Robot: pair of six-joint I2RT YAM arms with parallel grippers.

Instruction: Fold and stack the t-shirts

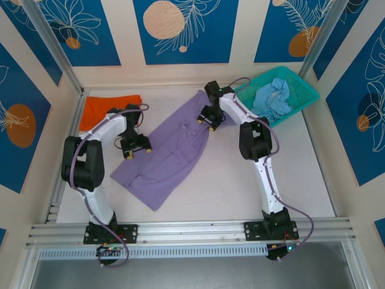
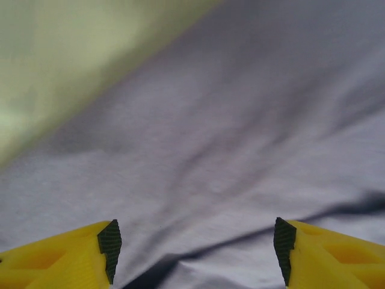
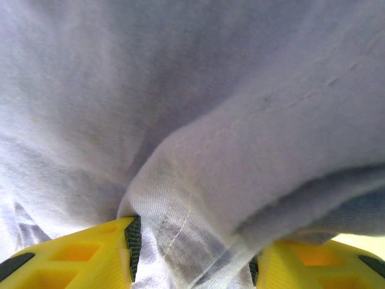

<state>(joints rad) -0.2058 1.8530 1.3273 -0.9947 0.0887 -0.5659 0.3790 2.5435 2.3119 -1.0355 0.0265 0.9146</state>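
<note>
While I'm mid-fold, purple t-shirt [image 1: 171,159]: diagonal on the table [image 1: 228,198]
right gripper [image 1: 209,120]: part open at its far end
left gripper [image 1: 133,147]: released
next: probably fold it nearward

Bright, even light; blurry wrist close-ups.

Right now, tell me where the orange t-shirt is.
In the top view, the orange t-shirt lies at the far left corner of the table, just beyond the left gripper and left of the lavender t-shirt.
</note>
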